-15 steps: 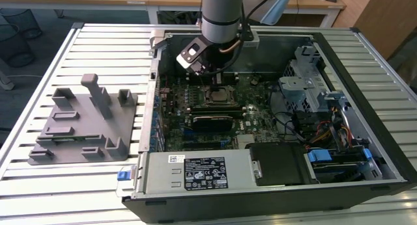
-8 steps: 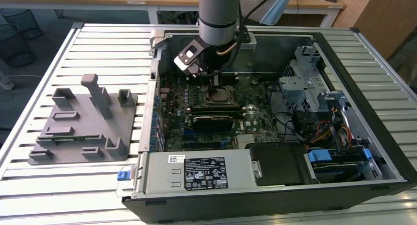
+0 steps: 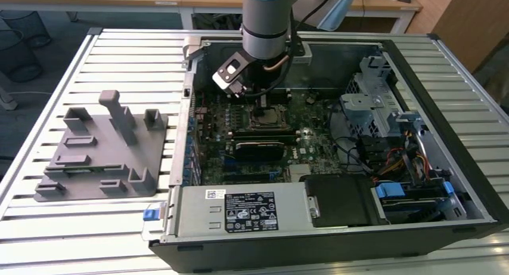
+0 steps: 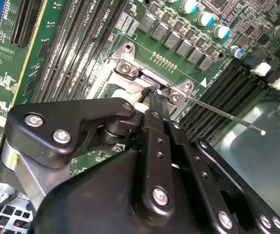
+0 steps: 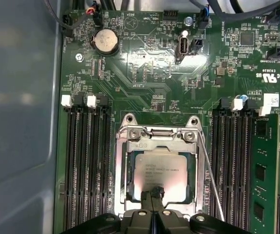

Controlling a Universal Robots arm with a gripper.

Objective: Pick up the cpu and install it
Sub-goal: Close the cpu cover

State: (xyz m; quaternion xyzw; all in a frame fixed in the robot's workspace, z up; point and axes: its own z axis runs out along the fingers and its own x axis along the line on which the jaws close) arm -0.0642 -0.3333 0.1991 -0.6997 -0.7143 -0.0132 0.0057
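The cpu (image 5: pixel 159 170), a flat silvery square, lies inside the open metal socket frame (image 5: pixel 125 161) on the green motherboard. My gripper (image 5: pixel 152 194) is shut, its two thin black fingers pressed together, with their tip over the cpu's edge nearest the wrist. I cannot tell whether the tip touches the chip. In the second wrist view the gripper (image 4: pixel 151 92) points down at the socket, with a pale sliver of the cpu (image 4: pixel 128 95) just beside the tip. In the exterior view the arm hangs over the socket (image 3: pixel 267 117) inside the open computer case.
The socket's thin wire lever (image 5: pixel 210 170) stands raised beside the frame. Memory slots flank the socket, one holding a memory stick (image 5: pixel 264 170). A grey holder tray (image 3: pixel 99 150) lies on the slatted table at the exterior view's left. The drive cage (image 3: pixel 374 108) and power supply (image 3: pixel 238 212) crowd the case.
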